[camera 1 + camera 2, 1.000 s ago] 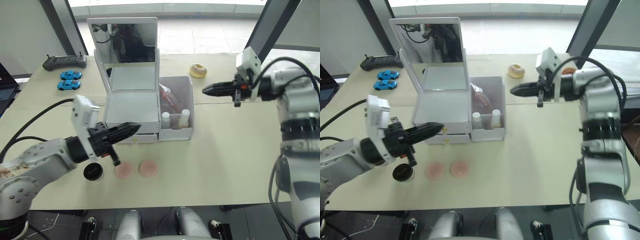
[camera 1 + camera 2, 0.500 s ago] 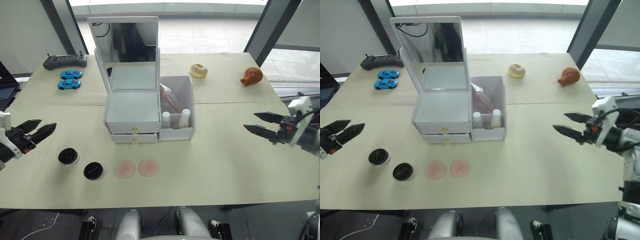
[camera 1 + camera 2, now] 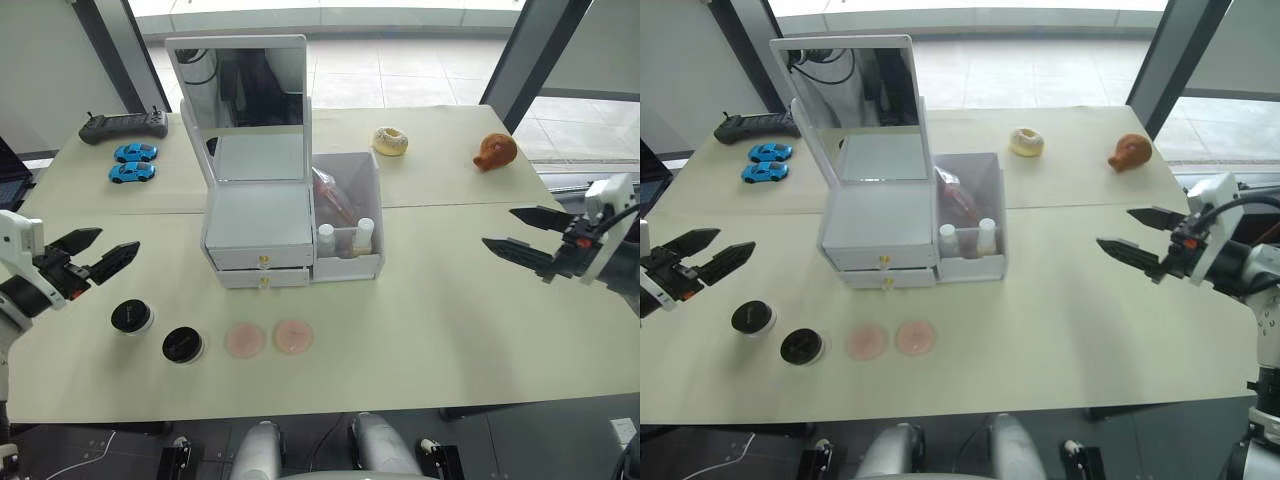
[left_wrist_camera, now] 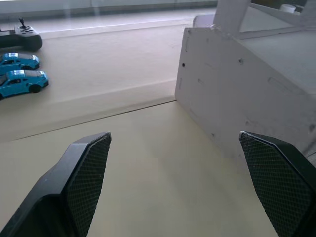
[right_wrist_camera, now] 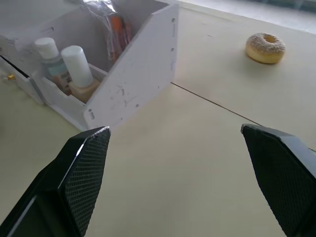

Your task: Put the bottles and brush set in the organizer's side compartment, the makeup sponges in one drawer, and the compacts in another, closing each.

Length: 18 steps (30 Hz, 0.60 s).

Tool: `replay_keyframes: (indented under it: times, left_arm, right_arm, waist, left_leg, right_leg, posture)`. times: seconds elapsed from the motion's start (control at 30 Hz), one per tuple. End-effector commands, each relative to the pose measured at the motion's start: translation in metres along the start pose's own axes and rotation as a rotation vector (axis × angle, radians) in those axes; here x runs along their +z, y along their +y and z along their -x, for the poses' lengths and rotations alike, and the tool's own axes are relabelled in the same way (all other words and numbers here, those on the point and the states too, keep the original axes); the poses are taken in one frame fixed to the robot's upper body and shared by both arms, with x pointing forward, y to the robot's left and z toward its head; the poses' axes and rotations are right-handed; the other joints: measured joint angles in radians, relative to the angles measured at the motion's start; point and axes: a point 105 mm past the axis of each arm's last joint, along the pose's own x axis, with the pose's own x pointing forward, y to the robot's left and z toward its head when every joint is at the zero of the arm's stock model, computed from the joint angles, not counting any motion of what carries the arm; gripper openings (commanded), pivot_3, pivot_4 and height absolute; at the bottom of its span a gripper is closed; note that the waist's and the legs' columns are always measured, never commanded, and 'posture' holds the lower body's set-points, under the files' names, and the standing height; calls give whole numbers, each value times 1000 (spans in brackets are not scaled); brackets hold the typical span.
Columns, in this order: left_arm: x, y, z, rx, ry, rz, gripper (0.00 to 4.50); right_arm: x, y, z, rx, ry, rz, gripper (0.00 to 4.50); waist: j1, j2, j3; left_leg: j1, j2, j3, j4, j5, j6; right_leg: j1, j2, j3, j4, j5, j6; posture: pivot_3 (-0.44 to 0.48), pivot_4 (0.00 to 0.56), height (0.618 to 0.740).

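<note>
The left gripper [image 3: 96, 252] hangs wide open and empty over the tabletop's [image 3: 430, 310] left edge, with the two compacts [image 3: 131, 317] just beside it toward the front. The right gripper [image 3: 527, 233] hangs likewise open and empty near the right edge. Between them, mid-table, stands the organizer [image 3: 262, 215], drawers shut, bottles [image 3: 363, 236] and brush set [image 3: 334, 196] in its side compartment [image 3: 362, 265]. The makeup sponges [image 3: 245, 340] lie before it.

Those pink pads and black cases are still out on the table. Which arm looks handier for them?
Probably the left. Its open end effector hovers beside the compacts and near the makeup sponges, left of the organizer. The right end effector, also open, sits across the table.
</note>
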Motion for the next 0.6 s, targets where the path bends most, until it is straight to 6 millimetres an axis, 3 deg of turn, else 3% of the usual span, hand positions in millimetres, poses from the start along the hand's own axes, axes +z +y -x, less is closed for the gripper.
replay_keyframes:
  times: [0.03,0.17,0.33,0.6]
  left_arm:
    - [3,-46,3,-38,-40,2,4465]
    - [-17,-93,0,-69,-32,75,4465]
    - [-22,-149,-12,-72,-86,133,4465]
    - [-28,-167,-45,34,-118,103,4465]
  right_arm:
    - [37,49,-26,248,-47,76,4500]
    - [41,87,-46,432,-23,123,4500]
    - [44,95,-62,499,-12,159,4500]
    - [47,101,-74,525,-32,210,4500]
  waist:
    - [-1,-1,0]
    - [17,-6,-3]
    - [22,-7,-3]
    - [18,-5,-4]
  left_leg:
    - [0,0,0,0,0,0]
    - [-1,0,-2,1,0,0]
    - [-3,-3,-1,4,0,0]
    - [-1,-3,-1,3,0,0]
  right_leg:
    - [0,0,0,0,0,0]
    - [1,0,-1,-1,0,0]
    - [1,-2,-1,-4,0,0]
    - [2,0,1,-3,1,0]
  posture:
    - [0,150,740]
    - [0,150,740]
    - [0,150,740]
    - [0,150,740]
